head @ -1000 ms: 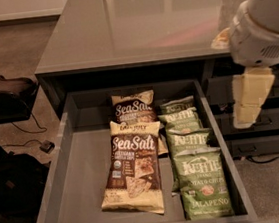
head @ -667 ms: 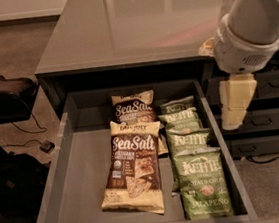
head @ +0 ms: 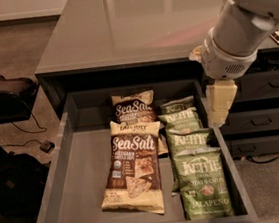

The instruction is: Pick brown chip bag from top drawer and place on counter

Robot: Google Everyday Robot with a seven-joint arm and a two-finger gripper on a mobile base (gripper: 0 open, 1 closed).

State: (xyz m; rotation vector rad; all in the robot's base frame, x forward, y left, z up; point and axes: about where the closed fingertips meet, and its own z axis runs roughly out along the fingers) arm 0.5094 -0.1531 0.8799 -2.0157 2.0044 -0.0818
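Over the right wall of the top drawer (head: 83, 190), the arm (head: 236, 37) aims its pincer (head: 221, 108) down, opening width unclear.

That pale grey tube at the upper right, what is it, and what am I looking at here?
It is a robot's pale grey arm. Its cream-coloured gripper hangs over the right wall of the open, matte grey top drawer, and nothing is visibly held. One camera looks down from above; where it is mounted is unknown. In the drawer lie two dark brown Sea Salt chip bags, overlapping, with a row of green Kettle chip bags to their right. Behind is the glossy grey counter.
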